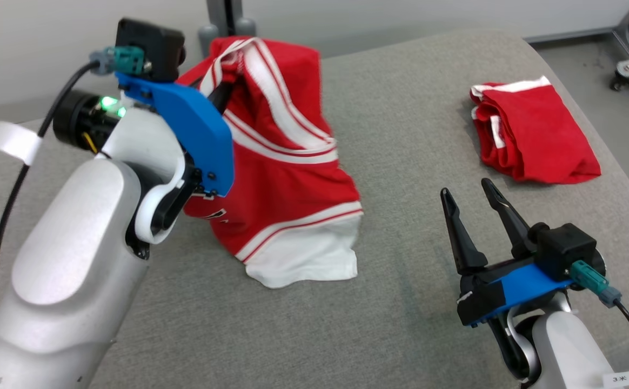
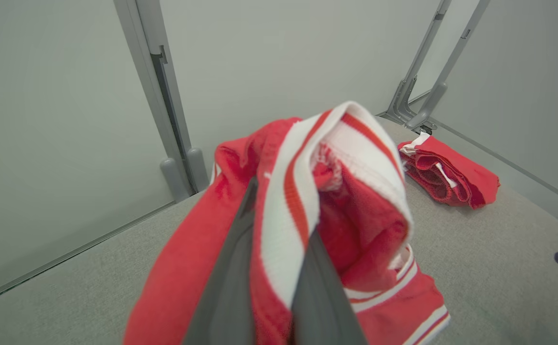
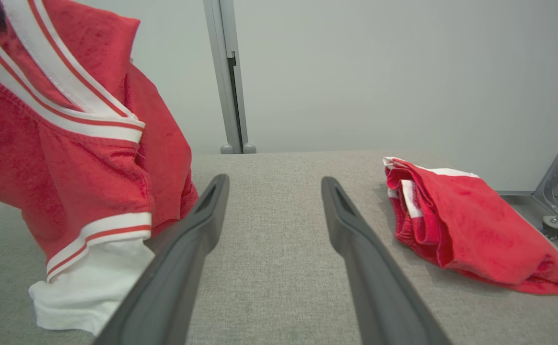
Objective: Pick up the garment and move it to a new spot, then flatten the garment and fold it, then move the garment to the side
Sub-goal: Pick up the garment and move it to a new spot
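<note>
- The left gripper [image 2: 283, 211] is pinched almost shut on the garment [image 1: 287, 178], with the white-and-red striped trim bunched between its two dark fingers [image 2: 226, 287].
- The garment is red with white bands. It hangs from that grip like a tent, well to the left of the folded red bundle [image 1: 530, 135].
- The garment's top is lifted, while its white hem drapes onto the grey table [image 1: 401, 324], nearer the robot than the bundle.
- The right gripper [image 1: 466, 189] has its fingers spread wide with nothing between them!
- It sits just on the robot's side of the bundle and a touch to its left, apart from both pieces of cloth.
- In the right wrist view the hanging garment is off the left finger and the bundle is off the right one, with bare table in the gap.
- The bundle lies flat at the table's far right.
- A grey post [image 1: 228, 21] stands behind the table, far to the left of the bundle, just past the raised garment.
</note>
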Motion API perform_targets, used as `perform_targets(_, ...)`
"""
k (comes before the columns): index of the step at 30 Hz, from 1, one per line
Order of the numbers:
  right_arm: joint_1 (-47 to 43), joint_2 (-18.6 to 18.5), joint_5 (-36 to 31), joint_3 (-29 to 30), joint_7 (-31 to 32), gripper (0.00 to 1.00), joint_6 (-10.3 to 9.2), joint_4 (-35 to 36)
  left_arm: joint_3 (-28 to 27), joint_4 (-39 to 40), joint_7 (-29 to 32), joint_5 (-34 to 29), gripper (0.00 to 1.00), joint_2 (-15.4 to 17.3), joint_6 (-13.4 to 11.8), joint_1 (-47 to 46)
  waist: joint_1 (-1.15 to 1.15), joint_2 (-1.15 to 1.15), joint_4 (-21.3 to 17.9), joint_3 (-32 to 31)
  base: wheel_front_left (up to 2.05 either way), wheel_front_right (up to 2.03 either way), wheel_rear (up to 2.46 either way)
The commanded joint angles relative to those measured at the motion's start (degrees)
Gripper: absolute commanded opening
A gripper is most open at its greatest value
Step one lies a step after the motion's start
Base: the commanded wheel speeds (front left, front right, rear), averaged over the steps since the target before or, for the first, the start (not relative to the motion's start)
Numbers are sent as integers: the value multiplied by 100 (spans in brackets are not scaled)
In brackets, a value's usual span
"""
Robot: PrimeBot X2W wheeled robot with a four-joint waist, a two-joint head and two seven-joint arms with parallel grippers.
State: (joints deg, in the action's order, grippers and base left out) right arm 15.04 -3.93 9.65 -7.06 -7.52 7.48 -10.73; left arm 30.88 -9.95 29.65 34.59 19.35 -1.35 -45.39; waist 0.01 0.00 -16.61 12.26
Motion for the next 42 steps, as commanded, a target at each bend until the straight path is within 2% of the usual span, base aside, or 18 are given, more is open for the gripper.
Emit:
perform_targets(1,78,38,24,-29,-48,100,3,-31,18,-132,-148,-63,0,-36,-41,66,-1,0,-49,50,0,0,0)
perform_targets(3,150,54,61,-79,-97,100,3,-86,22,-539,-356,-125,0,-119,-130,145,-1,0,-136,152,0,0,0)
perform_targets(4,178,60,70,-104,-132,100,3,-113,40,-728,-475,-160,11,-162,-153,180,-1,0,-169,190,0,0,0)
perform_targets(5,215,67,72,-122,-143,100,3,-147,45,-913,-613,-183,38,-224,-163,184,-1,0,-192,224,0,0,0)
perform_targets(6,245,74,76,-141,-173,100,3,-178,60,-1085,-776,-218,97,-273,-127,184,-1,0,-209,253,0,0,0)
perform_targets(7,258,76,85,-149,-191,100,3,-208,51,-1248,-949,-238,100,-320,-137,192,-1,0,-215,263,0,0,0)
perform_targets(11,243,77,71,-102,-234,100,3,-297,53,-1779,-1618,-272,100,-572,-79,248,-1,0,-132,256,0,0,0)
perform_targets(16,98,73,20,69,-231,100,3,-367,46,-2076,-2524,-107,100,-877,193,589,-1,0,163,125,0,0,0)
perform_targets(19,11,80,34,184,-210,100,3,-345,59,-2093,-3115,-95,100,-942,375,876,-1,0,362,8,0,0,0)
perform_targets(22,-97,85,14,252,-157,100,3,-305,58,-2046,-3723,-168,100,-883,430,1216,-1,0,561,-118,0,0,0)
perform_targets(24,-186,84,18,341,-114,100,3,-283,32,-2005,-4050,-214,100,-821,403,1432,-1,0,703,-199,0,0,0)
perform_targets(28,-402,55,-17,608,-62,100,3,-210,-227,-1777,-4411,-257,100,-721,171,1888,-1,0,999,-324,0,0,0)
perform_targets(34,-752,41,-60,900,39,100,3,-118,-1036,-943,-4484,-437,100,-567,-123,2833,-1,0,1302,-499,0,0,0)
perform_targets(40,-965,65,-33,975,131,100,3,-56,-1758,-505,-4489,-652,100,-594,-241,3684,-1,0,1469,-650,0,0,0)
perform_targets(42,-983,69,-28,969,141,100,3,-58,-1842,-488,-4489,-670,100,-608,-252,3792,-1,0,1487,-677,0,0,0)
